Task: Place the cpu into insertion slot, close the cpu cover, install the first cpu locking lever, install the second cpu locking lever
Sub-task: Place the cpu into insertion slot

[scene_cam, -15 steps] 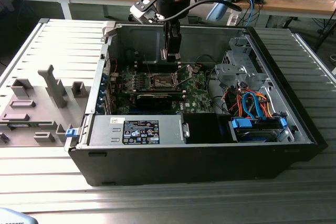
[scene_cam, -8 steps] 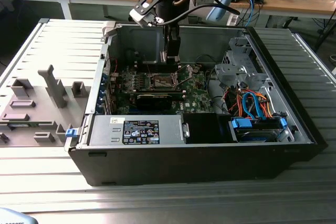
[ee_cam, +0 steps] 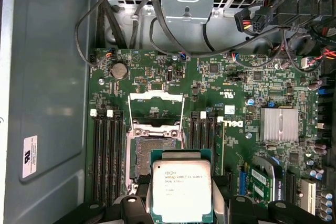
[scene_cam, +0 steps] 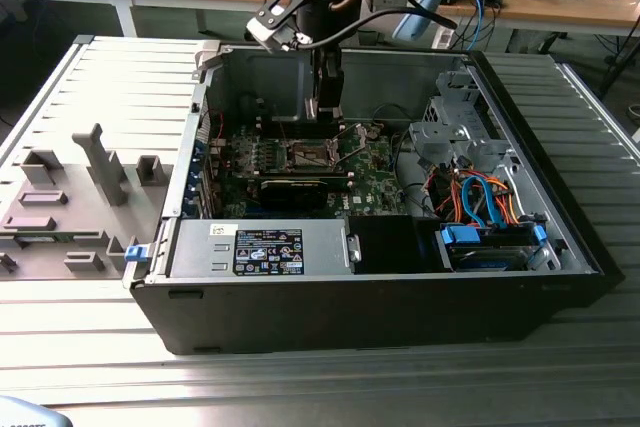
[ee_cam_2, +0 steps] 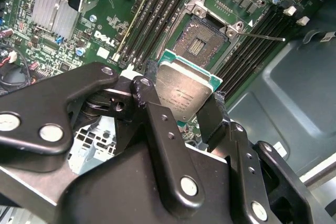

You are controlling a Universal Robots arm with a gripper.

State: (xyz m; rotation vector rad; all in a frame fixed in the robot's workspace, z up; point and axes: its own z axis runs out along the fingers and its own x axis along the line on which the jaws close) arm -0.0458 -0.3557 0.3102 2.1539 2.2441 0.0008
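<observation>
Black sheet-metal walls of the computer case [scene_cam: 480, 297] are framing the work in the exterior view. The gripper [scene_cam: 325, 107] is hanging inside the case, over the green motherboard [scene_cam: 375, 182] and close above the insertion slot [scene_cam: 306, 155].

In the second wrist view the gripper [ee_cam_2: 184, 98] is standing partly closed, its fingers [ee_cam_2: 211, 119] pinching two opposite edges of the cpu [ee_cam_2: 184, 90], whose silver-grey top is facing the camera. The insertion slot [ee_cam_2: 202, 38] is lying bare beyond the chip, with its dark centre exposed. A thin locking lever [ee_cam_2: 262, 36] is sticking out to one side, released.

In the first wrist view the cpu [ee_cam: 181, 190] is sitting in the gripper [ee_cam: 181, 205] with its edges looking roughly square to the insertion slot [ee_cam: 152, 137]. It is covering only the part of the slot nearest the gripper. The cpu cover [ee_cam: 156, 97] is standing swung open on the slot's far side.

Placing is the step in hand, and it is probably asking for the chip to be centred over the socket before any descent. It should then come down level, without sliding across the contacts. The grip is looking narrow, so slow motion seems wise. The chip's orientation marks are too small to tell, so they deserve checking.
</observation>
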